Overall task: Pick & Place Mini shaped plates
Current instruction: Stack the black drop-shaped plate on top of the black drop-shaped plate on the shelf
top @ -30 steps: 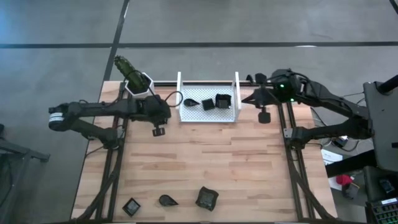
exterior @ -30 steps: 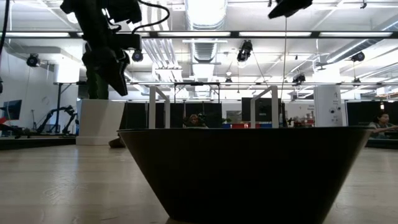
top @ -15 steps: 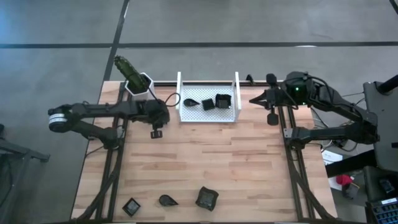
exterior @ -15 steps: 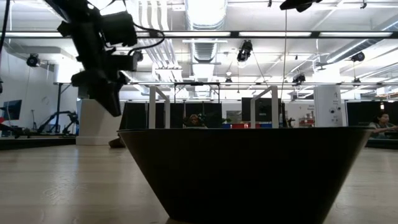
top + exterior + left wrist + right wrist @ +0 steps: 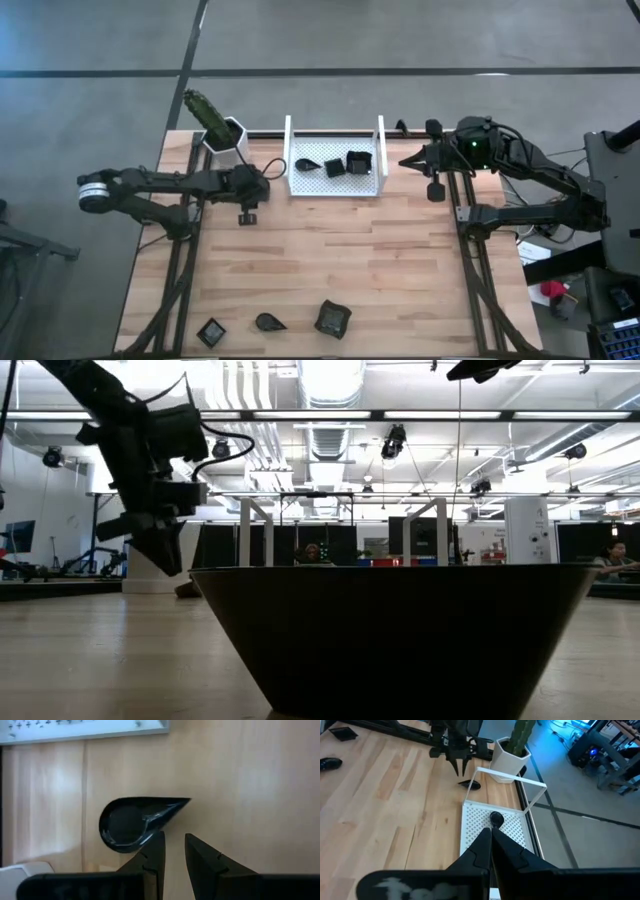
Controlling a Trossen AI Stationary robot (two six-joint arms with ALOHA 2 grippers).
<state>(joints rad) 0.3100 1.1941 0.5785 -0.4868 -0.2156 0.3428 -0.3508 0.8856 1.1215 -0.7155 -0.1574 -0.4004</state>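
Teardrop mini plate [image 5: 135, 822] lay flat on the worktop [image 5: 330, 260], just outside the white tray's left wall, near the cactus pot [image 5: 224, 135]; also visible in the right wrist view [image 5: 470, 784]. Left end effector [image 5: 173, 851] hovered right above it, fingers [image 5: 155, 852] slightly spread with a narrow gap, holding nothing, tips close to the plate's pointed end. In the high view the left end effector [image 5: 247, 207] sat between the pot and the white tray [image 5: 378, 150].

Three more mini plates were inside the tray: a teardrop one [image 5: 305, 163] and two square ones [image 5: 334, 167] [image 5: 358, 161]. Three others lay along the near edge of the worktop: a small square [image 5: 211, 331], a teardrop [image 5: 268, 322], a larger square [image 5: 332, 318]. The low view was mostly blocked by a dark dish [image 5: 390, 635] right at the camera.

Right end effector [image 5: 491, 837] waited off the tray's right side, raised, fingers pressed together, empty; in the high view it was at [image 5: 433, 185].
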